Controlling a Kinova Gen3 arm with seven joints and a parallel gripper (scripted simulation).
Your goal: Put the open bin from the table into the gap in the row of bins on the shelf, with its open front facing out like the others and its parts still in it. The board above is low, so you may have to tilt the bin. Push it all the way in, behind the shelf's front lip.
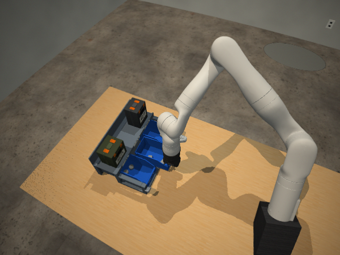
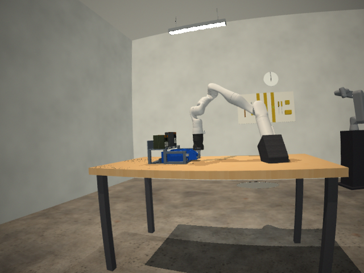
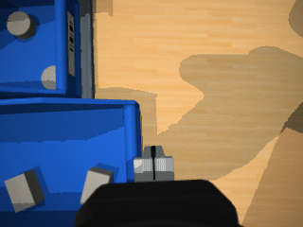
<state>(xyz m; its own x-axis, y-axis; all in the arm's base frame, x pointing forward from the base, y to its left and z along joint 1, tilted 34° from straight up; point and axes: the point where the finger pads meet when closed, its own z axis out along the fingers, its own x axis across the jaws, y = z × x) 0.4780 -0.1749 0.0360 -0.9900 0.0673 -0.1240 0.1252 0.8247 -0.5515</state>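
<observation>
The open blue bin (image 1: 150, 152) sits in the gap between two other blue bins (image 1: 138, 170) (image 1: 150, 130) on the grey shelf (image 1: 115, 142). Its front end sticks out past its neighbours and over the shelf's front lip. In the wrist view the bin (image 3: 66, 156) holds grey block parts (image 3: 97, 182), and its front wall lies further out than the neighbouring bin (image 3: 33, 47). My gripper (image 3: 153, 157) is shut and empty, fingertips down at the table, right beside the bin's front corner. It also shows in the overhead view (image 1: 171, 161).
Two dark battery-like boxes (image 1: 136, 111) (image 1: 111, 150) stand on the low board above the bins. The neighbouring bin holds round grey parts (image 3: 19, 23). The shelf's grey front lip (image 3: 86, 57) runs along the bins' fronts. The arm's black base (image 1: 275, 233) stands at the table's near right.
</observation>
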